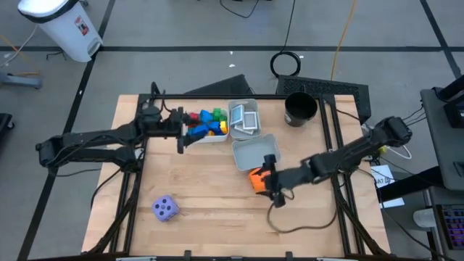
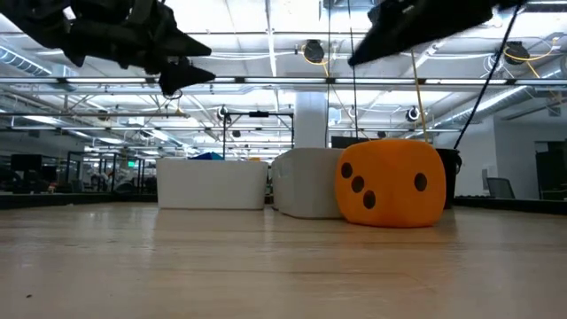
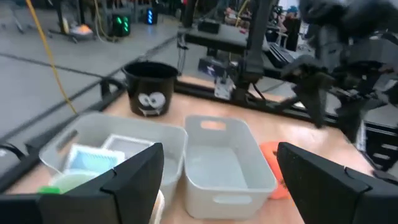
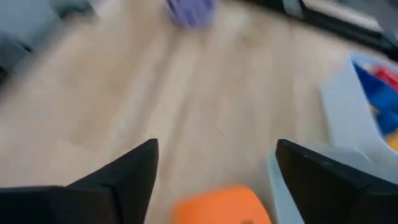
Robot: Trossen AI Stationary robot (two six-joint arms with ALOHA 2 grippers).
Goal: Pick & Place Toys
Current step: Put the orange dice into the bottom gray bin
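An orange die point(image 1: 257, 178) point(image 2: 390, 182) rests on the table by its bottom face, next to the near side of a grey bin point(image 1: 255, 151). My right gripper point(image 1: 272, 187) point(image 4: 214, 177) hangs open above the die point(image 4: 221, 204), clear of it. My left gripper point(image 1: 183, 138) point(image 3: 217, 186) is open and holds nothing, beside the left end of a white bin point(image 1: 210, 136) filled with coloured blocks point(image 1: 206, 123). White cards point(image 1: 246, 119) lie in a second bin point(image 3: 106, 155). A purple die point(image 1: 165, 209) point(image 4: 189, 11) sits near the table's front left.
A black cup point(image 1: 300, 109) point(image 3: 151, 87) stands at the table's far right. The grey bin point(image 3: 221, 165) holds nothing. Bare wood spreads over the table's near half point(image 1: 217, 210). A cable point(image 1: 290, 225) loops on the table below my right arm.
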